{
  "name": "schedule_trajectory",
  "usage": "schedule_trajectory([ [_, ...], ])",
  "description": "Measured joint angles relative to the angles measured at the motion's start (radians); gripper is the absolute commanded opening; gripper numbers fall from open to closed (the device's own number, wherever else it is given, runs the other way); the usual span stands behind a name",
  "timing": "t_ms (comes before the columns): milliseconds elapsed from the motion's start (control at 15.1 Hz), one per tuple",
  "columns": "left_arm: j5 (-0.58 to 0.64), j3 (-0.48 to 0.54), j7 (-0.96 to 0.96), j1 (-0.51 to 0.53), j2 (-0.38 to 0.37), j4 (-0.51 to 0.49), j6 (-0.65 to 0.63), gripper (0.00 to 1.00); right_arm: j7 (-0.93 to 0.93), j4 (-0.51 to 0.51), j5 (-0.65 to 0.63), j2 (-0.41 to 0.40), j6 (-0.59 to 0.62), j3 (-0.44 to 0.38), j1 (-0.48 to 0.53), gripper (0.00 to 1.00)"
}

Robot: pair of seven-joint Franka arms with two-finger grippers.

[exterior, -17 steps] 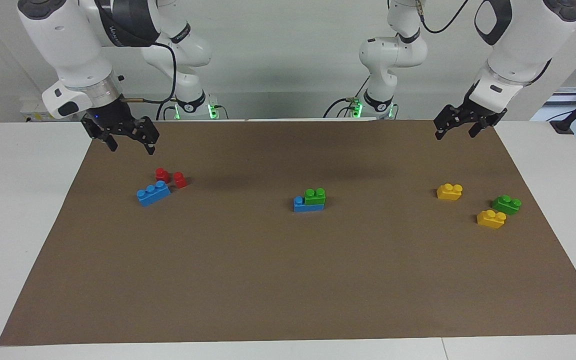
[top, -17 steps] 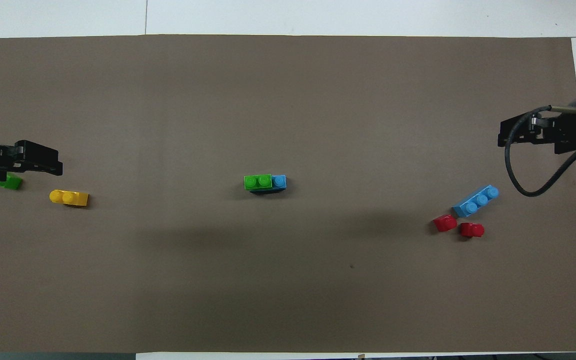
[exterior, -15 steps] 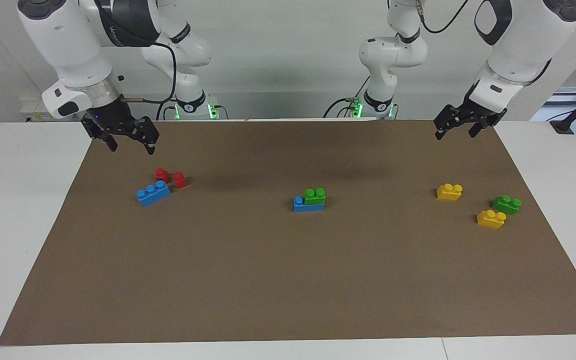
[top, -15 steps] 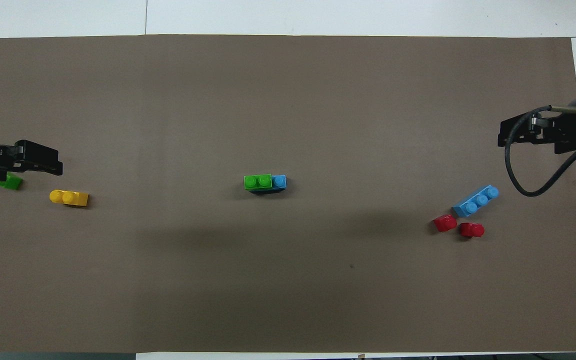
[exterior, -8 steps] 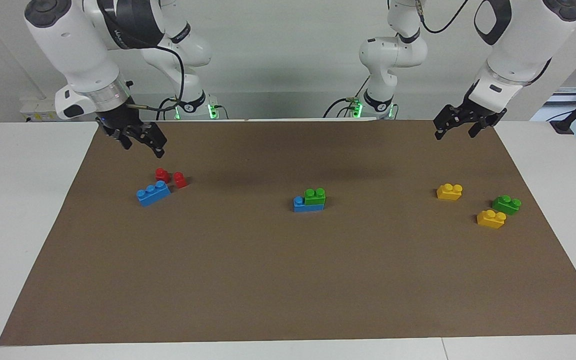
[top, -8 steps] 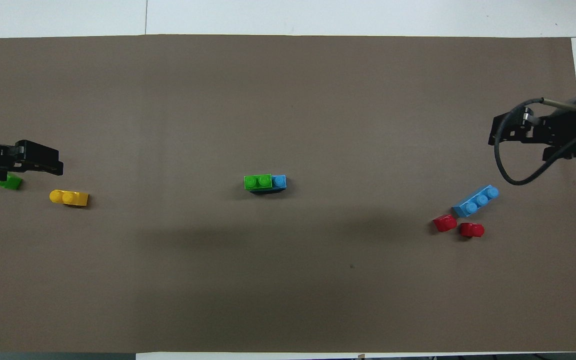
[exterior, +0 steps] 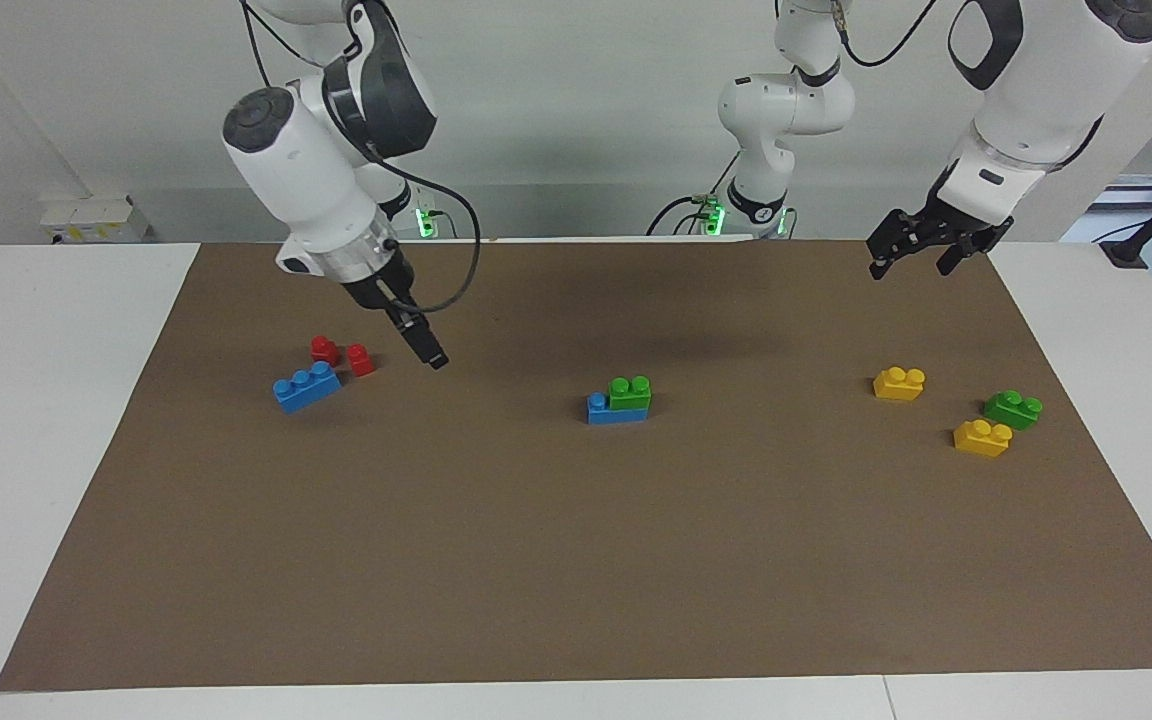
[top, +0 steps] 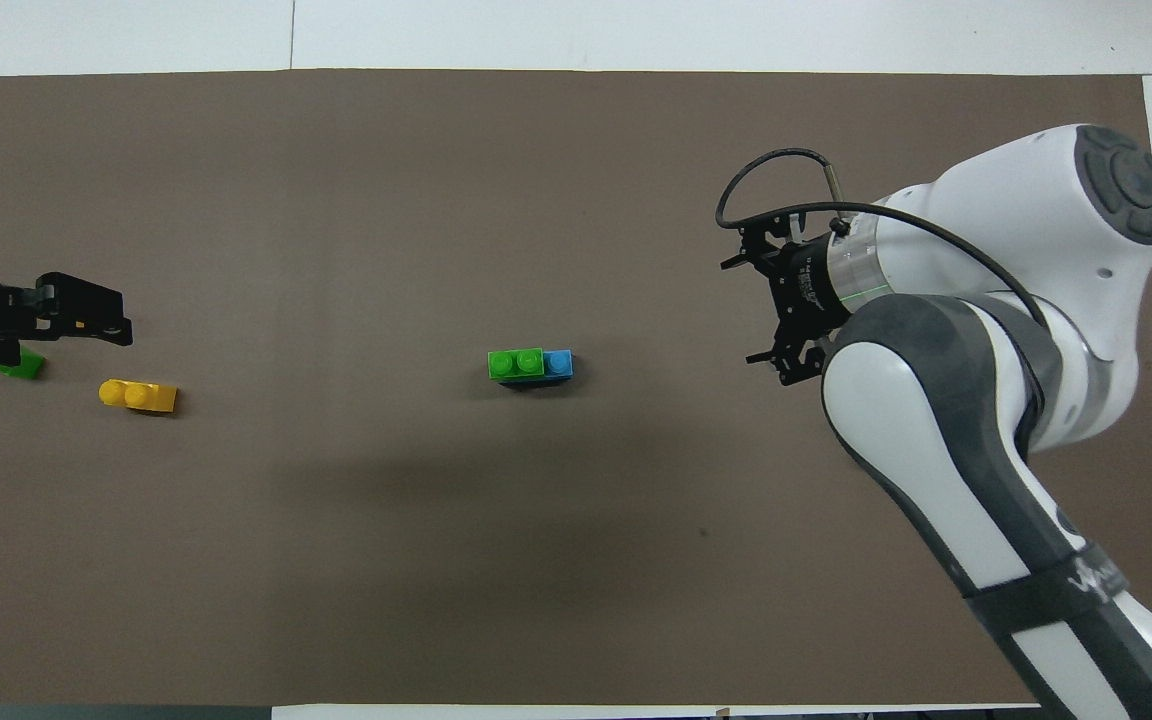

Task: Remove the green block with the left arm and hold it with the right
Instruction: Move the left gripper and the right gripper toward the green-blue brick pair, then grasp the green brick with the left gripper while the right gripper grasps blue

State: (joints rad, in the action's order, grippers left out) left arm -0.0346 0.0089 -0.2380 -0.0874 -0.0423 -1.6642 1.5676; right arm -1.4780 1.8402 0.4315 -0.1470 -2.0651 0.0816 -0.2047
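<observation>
The green block (exterior: 630, 392) sits on one end of a blue brick (exterior: 604, 408) at the middle of the brown mat; the overhead view shows the green block (top: 516, 363) and the blue brick's bare stud (top: 558, 362). My right gripper (exterior: 432, 355) hangs open and empty, tilted, high over the mat between the red blocks and the stacked pair, apart from both; it also shows in the overhead view (top: 748, 310). My left gripper (exterior: 911, 258) waits open and empty, raised over the mat's edge at the left arm's end, as the overhead view (top: 86, 315) also shows.
Two red blocks (exterior: 324, 349) (exterior: 360, 359) and a blue three-stud brick (exterior: 306, 387) lie toward the right arm's end. Two yellow bricks (exterior: 899, 383) (exterior: 982, 438) and a second green brick (exterior: 1013, 408) lie toward the left arm's end.
My right arm has swung from the mat's corner toward the middle, its gripper turning and dropping past the red blocks. The left arm and all bricks have not moved.
</observation>
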Motion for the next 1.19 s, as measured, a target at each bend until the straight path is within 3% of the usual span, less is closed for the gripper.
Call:
schedule_trajectory([
  [331, -0.005, -0.022, -0.470, -0.107, -0.071, -0.190, 0.177, 1.00, -0.099, 0.045, 0.176, -0.092, -0.176, 0.000, -0.072, 0.99],
  [728, -0.005, -0.027, -1.148, -0.296, -0.161, -0.423, 0.395, 1.00, -0.103, 0.070, 0.189, -0.202, -0.356, 0.000, -0.204, 0.99],
  [993, -0.005, -0.029, -1.525, -0.426, -0.141, -0.492, 0.474, 1.00, -0.088, 0.093, 0.189, -0.242, -0.430, 0.000, -0.249, 0.99],
  [1192, -0.005, -0.029, -1.738, -0.489, -0.075, -0.503, 0.565, 1.00, -0.078, 0.104, 0.192, -0.266, -0.481, 0.001, -0.272, 0.99],
])
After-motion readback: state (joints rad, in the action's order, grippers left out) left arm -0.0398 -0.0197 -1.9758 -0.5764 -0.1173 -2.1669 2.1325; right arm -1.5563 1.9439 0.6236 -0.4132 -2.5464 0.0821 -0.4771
